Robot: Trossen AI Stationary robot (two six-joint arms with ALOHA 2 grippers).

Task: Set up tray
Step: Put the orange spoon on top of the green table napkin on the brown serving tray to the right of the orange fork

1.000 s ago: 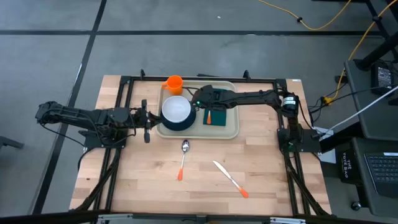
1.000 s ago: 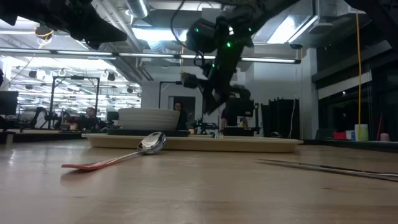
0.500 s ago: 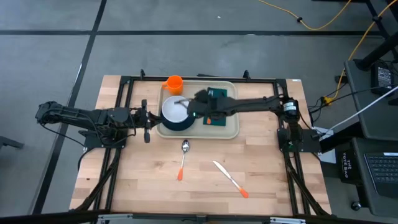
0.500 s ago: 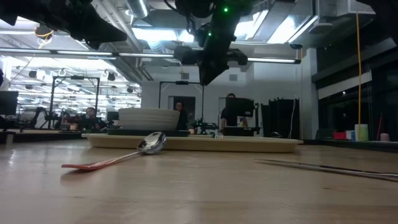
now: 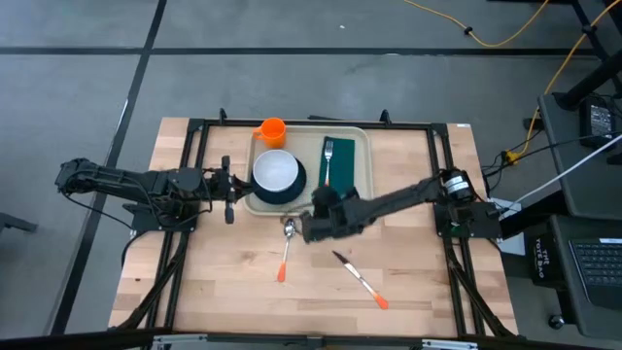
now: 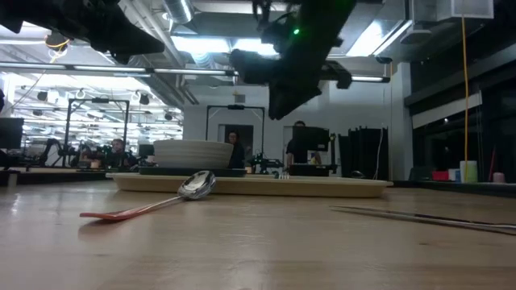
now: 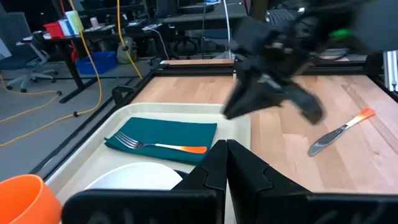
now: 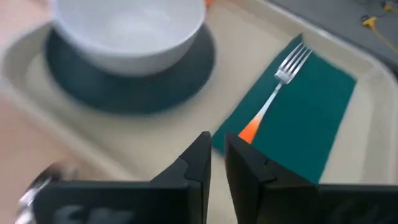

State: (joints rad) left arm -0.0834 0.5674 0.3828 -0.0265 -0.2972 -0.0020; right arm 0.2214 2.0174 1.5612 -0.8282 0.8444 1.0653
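The right gripper (image 5: 309, 228) hangs over the bare wood just off the near rim of the tray, its fingers (image 8: 198, 163) nearly together with only a thin slit between them and nothing pinched. The left gripper (image 5: 230, 187), pressed shut and empty, waits beside the tray's left rim.

The large cream plastic tray (image 5: 362, 199) with its raised rim sits at the table's far edge, about midway along it. On it are a white bowl (image 5: 276, 171) stacked on a dark round plate (image 5: 288, 195), and a dark green napkin (image 5: 340, 173) with an orange-handled fork (image 5: 328, 156) lying on top. An orange cup (image 5: 272, 130) stands at the tray's far-left corner.

I judge the setting partly done: the orange-handled spoon (image 5: 287, 245) and orange-handled knife (image 5: 358, 278) lie on the wooden table (image 5: 194, 282) outside the tray.

The near half of the table offers wide room; the spoon's bowl lies close to the tray's rim, the knife well apart.
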